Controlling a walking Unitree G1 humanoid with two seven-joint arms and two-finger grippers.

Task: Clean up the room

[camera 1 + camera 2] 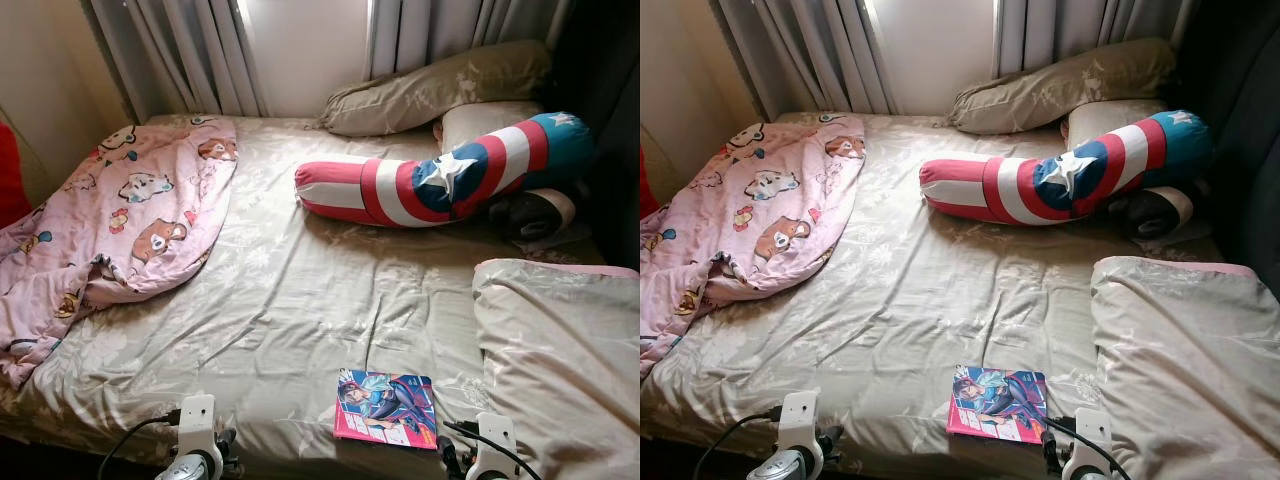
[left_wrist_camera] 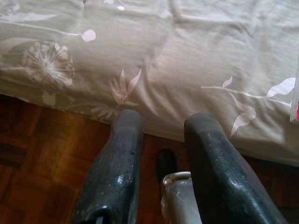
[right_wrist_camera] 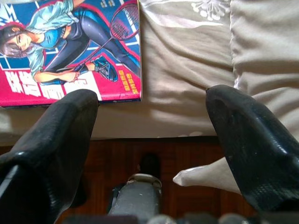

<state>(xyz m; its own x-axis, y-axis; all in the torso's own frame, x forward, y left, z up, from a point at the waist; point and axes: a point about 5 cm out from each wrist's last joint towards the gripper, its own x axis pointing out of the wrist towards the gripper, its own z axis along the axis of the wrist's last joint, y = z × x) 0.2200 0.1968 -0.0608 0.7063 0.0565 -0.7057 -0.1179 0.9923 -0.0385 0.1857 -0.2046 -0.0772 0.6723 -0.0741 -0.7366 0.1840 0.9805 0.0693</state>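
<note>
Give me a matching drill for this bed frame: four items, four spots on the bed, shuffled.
Items:
1. pink cartoon-print blanket
2. red, white and blue striped bolster with stars
3. glossy comic book with pink edge
4. beige folded quilt

Places:
A. near edge, by the right gripper
B. robot's left side
C. near right corner
D. far side, by the pillows

Pairs: 1-B, 2-D, 3-A, 4-C

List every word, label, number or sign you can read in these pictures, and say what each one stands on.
Comic book at the near edge of the bed: large white characters on its pink lower band and small yellow print at the cover's corner, both too blurred to read.
Star-and-stripes bolster pillow: a white star, no words.
Pink blanket: cartoon animal prints, no lettering I can read.
</note>
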